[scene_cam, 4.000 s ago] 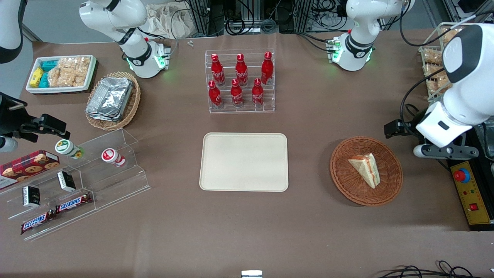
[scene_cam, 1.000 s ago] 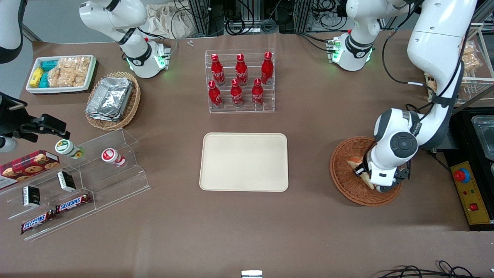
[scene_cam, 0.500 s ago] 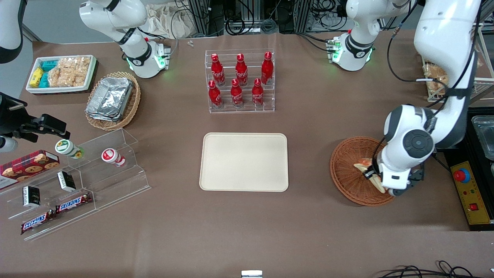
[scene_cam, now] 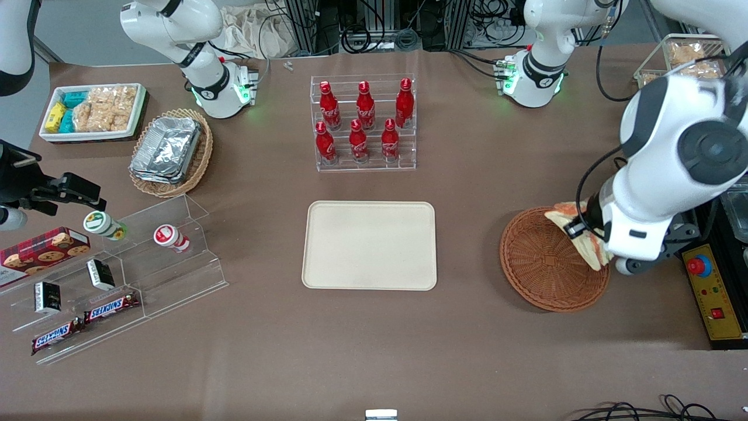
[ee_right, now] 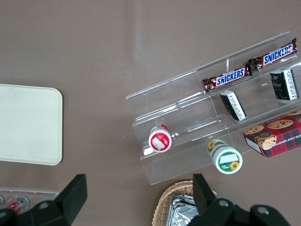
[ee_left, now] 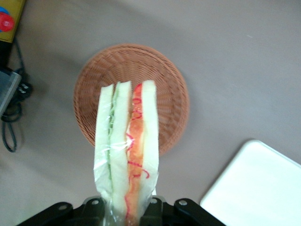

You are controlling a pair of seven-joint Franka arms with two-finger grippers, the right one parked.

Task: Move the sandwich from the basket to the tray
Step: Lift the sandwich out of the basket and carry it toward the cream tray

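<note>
The hand [ee_left: 129, 212] is clamped on the wrapped sandwich [ee_left: 126, 155], hanging it above the wicker basket [scene_cam: 540, 272]. The carry step is on; next, it should swing toward nine o'clock over the beige tray [scene_cam: 369, 245], then lower.

gripper [scene_cam: 584, 233] clamps sandwich [scene_cam: 590, 242] above basket [scene_cam: 540, 272] rim | tray [scene_cam: 369, 245] well apart

glossy white arm [scene_cam: 672, 169], dark grey round joint caps, black tool [ee_left: 127, 213], black cable
</note>
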